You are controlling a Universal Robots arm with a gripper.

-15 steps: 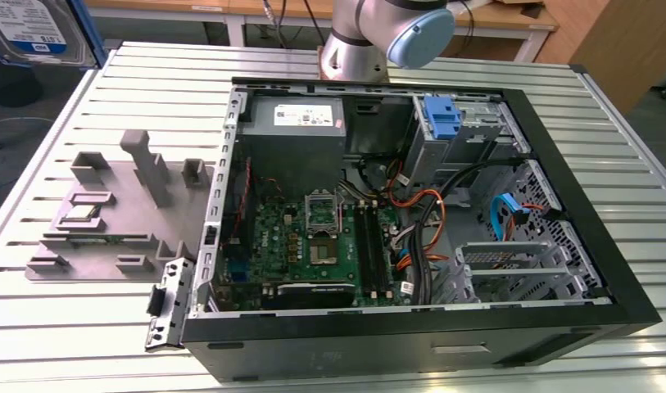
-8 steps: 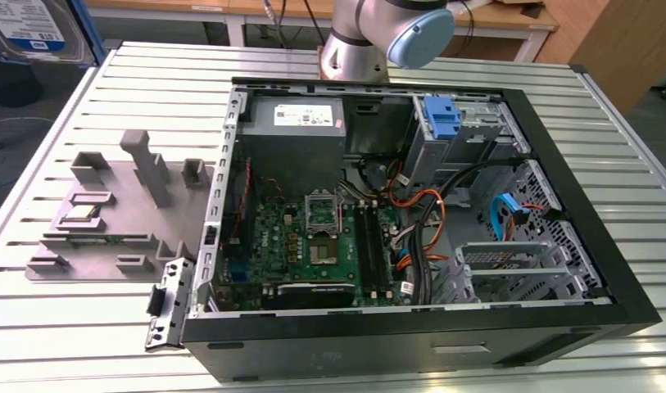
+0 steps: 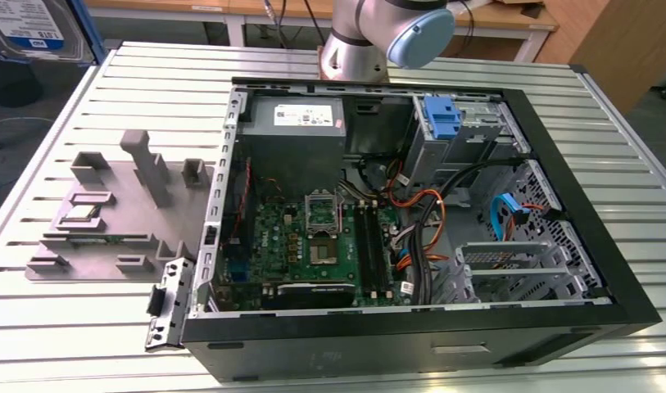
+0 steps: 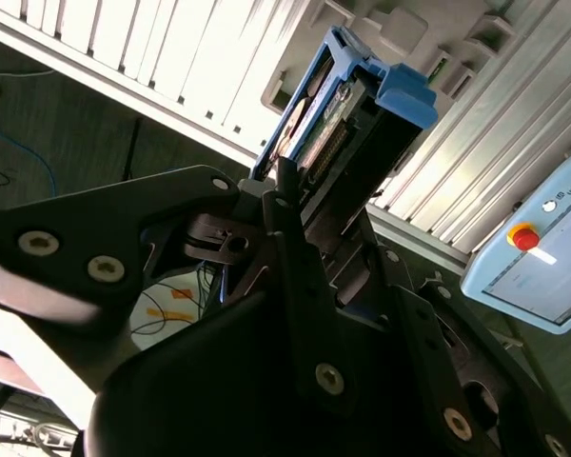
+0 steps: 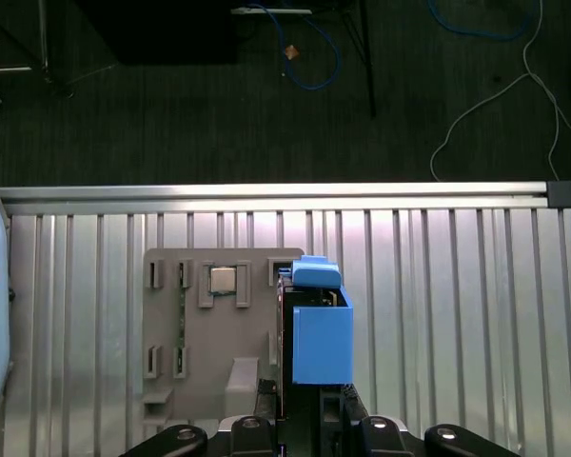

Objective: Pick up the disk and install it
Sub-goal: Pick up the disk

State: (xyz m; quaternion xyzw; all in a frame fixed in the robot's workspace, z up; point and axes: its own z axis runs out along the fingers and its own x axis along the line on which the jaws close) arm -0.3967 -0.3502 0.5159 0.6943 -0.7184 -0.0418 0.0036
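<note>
- Claw pinches the disk by one end in the second wrist view. Its black fingers press against both flat sides, but the linkage hides their tips, so I can't trace the exact contact.
- I see the disk edge-on there, so its labelled face is turned away. I can make out the blue carrier frame and what looks like a row of connector pins.
- In the first wrist view the disk hangs above the slatted metal table and overlaps one edge of the grey fixture plate. The picture's border cuts off the claw.
- In the exterior view the disk shows at the far corner on the exterior view's left. It is partly cropped and well apart from the open computer case.
- A bare blue bracket stands inside the case near its far wall. Cables cover part of the interior nearby.
</note>
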